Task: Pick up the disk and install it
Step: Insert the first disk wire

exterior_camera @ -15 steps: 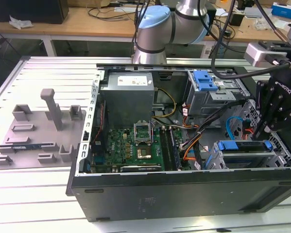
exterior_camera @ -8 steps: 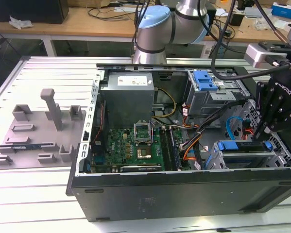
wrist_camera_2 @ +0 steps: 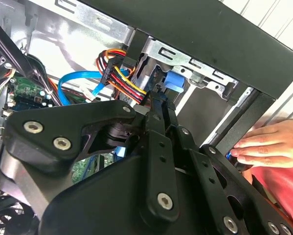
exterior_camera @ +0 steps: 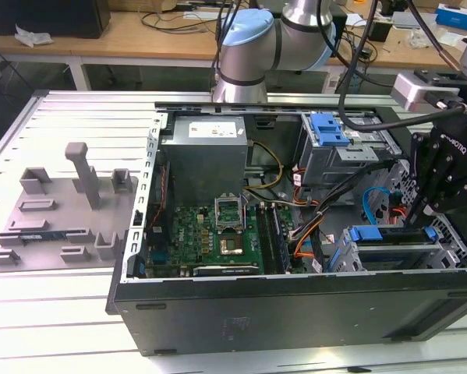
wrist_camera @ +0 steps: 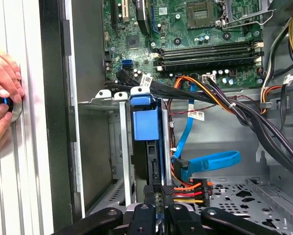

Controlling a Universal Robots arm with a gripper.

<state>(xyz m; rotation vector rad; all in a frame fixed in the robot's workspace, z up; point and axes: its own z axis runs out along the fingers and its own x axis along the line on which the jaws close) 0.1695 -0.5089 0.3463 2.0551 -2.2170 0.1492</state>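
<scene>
A: Where's the disk (exterior_camera: 390, 234) now?

B: In the exterior view it sits on edge in the metal drive cage (exterior_camera: 397, 255) at about four o'clock in the open computer case (exterior_camera: 295, 300), its blue bracket along the top. The first wrist view shows the blue bracket (wrist_camera: 145, 122) down between the cage rails.

A: And the gripper (wrist_camera: 157, 208)?

B: Right at the disk's near end. Its black fingers (wrist_camera: 148, 196) are drawn close together around the thin edge, so I judge it has hold of the disk, though the contact itself is hard to see.

A: So how far along?

B: Pickup looks done, and the disk looks mostly in its slot. Whether it's fully seated, I can't tell.

A: Anything else?

B: A person's hand (wrist_camera_2: 266, 147) is beyond the case's outer wall at three o'clock in the second wrist view.
</scene>
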